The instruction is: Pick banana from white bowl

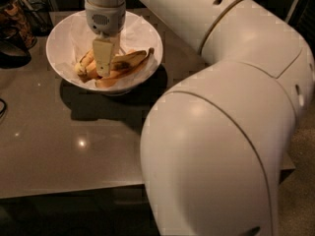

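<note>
The white bowl, lined with crinkled white paper, stands at the back left of the grey table. Bananas lie in it. A plain yellow banana shows at the left, partly hidden behind my gripper. A banana with a dark brown bruise lies to the right, and an orange-tinted piece lies in front. My gripper points straight down into the middle of the bowl, right at the bananas. I cannot tell whether it touches them.
Dark clutter and a black object stand left of the bowl. A dark cable is at the left edge. My own large white arm covers the table's right side. The table's front edge runs low in view.
</note>
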You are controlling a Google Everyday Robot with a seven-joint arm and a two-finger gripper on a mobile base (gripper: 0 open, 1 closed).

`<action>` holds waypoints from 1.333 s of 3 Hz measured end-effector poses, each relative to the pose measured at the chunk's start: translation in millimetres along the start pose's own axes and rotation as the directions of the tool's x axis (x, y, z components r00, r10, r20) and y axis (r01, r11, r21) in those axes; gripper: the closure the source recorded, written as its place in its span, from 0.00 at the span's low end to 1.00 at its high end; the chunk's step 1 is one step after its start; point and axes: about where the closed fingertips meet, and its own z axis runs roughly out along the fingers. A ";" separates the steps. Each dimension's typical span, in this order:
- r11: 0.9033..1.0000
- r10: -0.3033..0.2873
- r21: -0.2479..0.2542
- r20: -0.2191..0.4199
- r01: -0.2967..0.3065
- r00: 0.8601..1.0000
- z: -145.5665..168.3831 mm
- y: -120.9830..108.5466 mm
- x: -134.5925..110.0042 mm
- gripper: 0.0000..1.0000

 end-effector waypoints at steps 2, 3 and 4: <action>1.000 0.000 0.000 0.000 0.000 1.000 0.0 0.0 0.0 0.78; 1.000 0.000 0.000 0.000 0.000 1.000 0.0 0.0 0.0 0.99; 1.000 0.000 0.000 0.000 0.000 1.000 -0.1 0.0 0.0 1.00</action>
